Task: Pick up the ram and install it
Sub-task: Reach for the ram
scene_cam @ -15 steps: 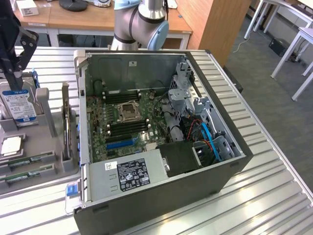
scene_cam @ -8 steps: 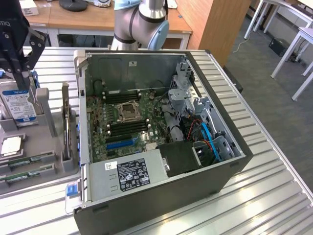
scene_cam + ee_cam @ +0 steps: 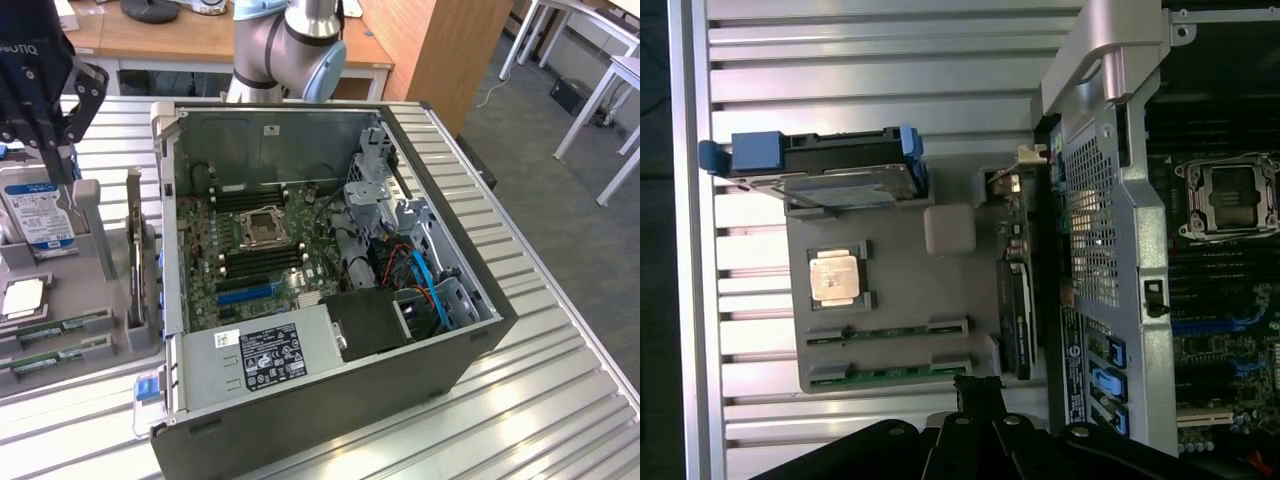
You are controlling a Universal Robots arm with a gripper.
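Note:
Two ram sticks lie side by side in slots of the grey tray [image 3: 110,300]: one ram [image 3: 62,325] [image 3: 887,331] and a second ram [image 3: 55,357] [image 3: 895,373] beside it. Both are narrow green boards resting on edge. My black gripper [image 3: 60,165] [image 3: 980,395] hangs above the tray at the exterior view's left, over the hard drive end, well above the sticks. Its fingers are shut with nothing between them. The open computer case [image 3: 330,300] lies on the table, and the motherboard [image 3: 255,250] inside shows dark memory slots beside the processor socket.
The tray also carries a silver hard drive [image 3: 40,215] [image 3: 830,170] in a blue bracket, a processor chip [image 3: 22,297] [image 3: 835,275] and an upright card [image 3: 133,255] [image 3: 1018,310] next to the case wall. The ribbed metal table [image 3: 560,380] lies bare on the exterior view's right.

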